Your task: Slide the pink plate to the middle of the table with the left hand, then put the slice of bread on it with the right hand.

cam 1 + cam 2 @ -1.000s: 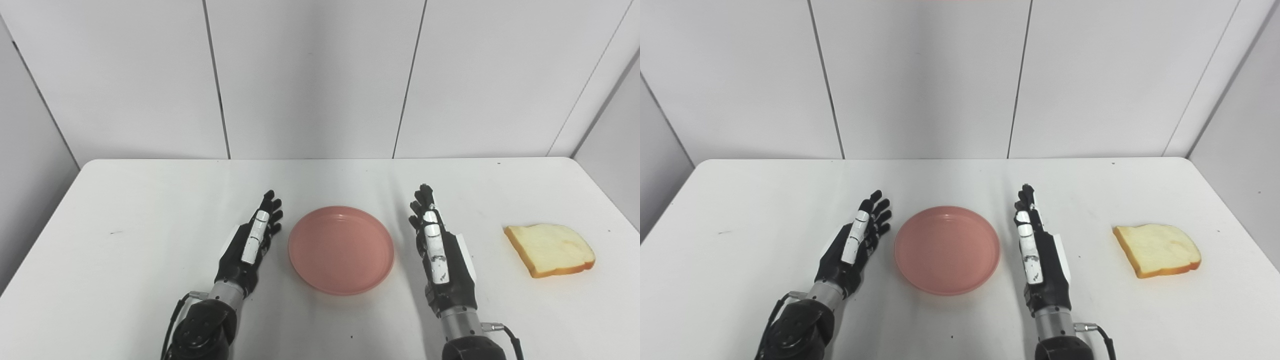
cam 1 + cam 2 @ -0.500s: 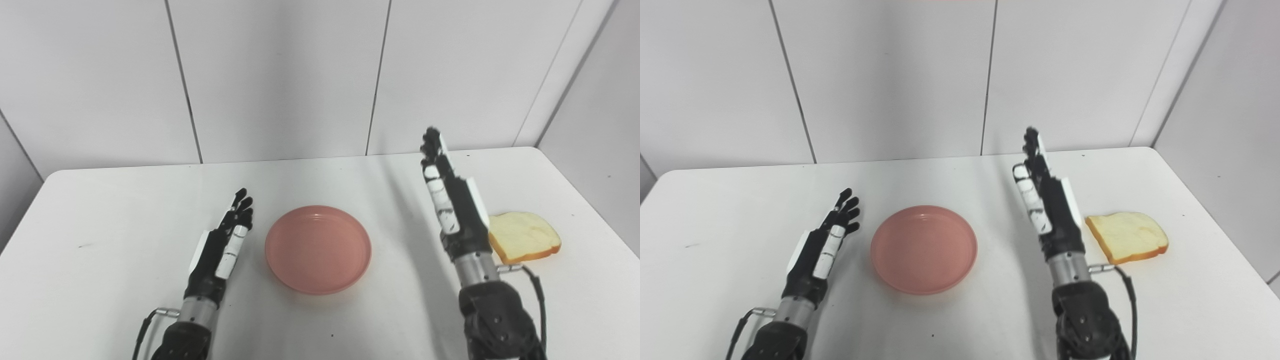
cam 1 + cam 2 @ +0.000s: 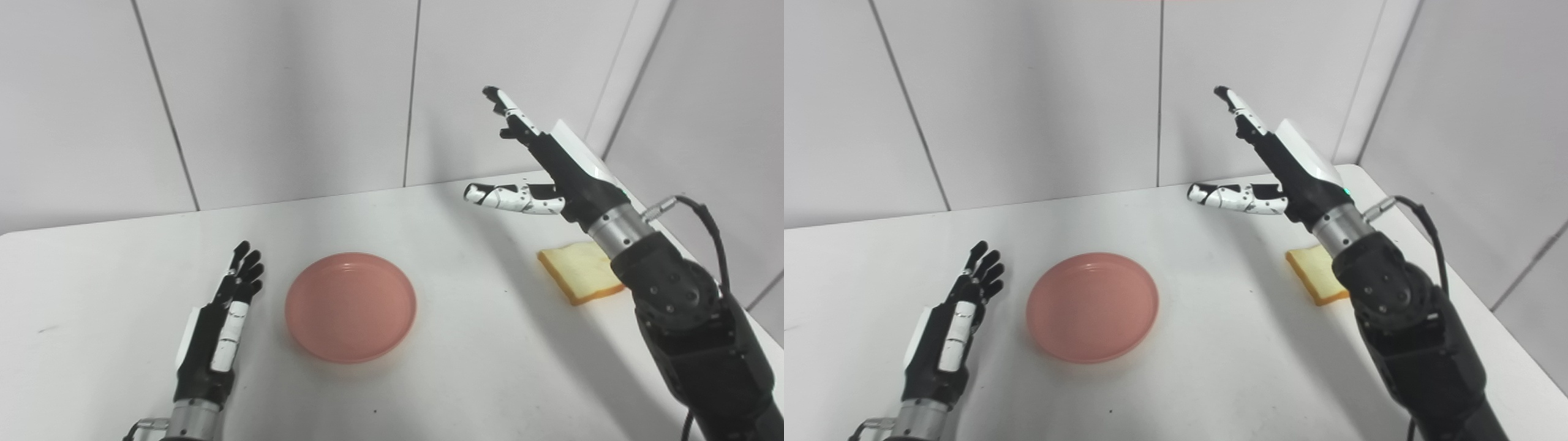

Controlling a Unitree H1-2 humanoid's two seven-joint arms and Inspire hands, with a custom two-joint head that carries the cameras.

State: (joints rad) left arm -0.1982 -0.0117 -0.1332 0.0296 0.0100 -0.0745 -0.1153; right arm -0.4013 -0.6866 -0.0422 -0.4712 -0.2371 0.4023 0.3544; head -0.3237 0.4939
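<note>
The pink plate (image 3: 350, 305) sits empty on the white table (image 3: 465, 367), near its middle. My left hand (image 3: 220, 327) is held open and upright on its edge, a short gap left of the plate. My right hand (image 3: 545, 165) is raised high above the table's right part, open and empty, fingers pointing up and thumb stretched left. The slice of bread (image 3: 579, 278) lies on the table below and right of that hand, partly hidden by my right forearm; it also shows in the right eye view (image 3: 1315, 274).
White wall panels (image 3: 294, 92) stand behind the table's far edge and along its right side. The table's right edge runs close behind the bread.
My right hand has risen from beside the plate to high above the table, moved right toward the bread, and spread its thumb. The left hand has drawn back a little and turned. The camera has turned right.
</note>
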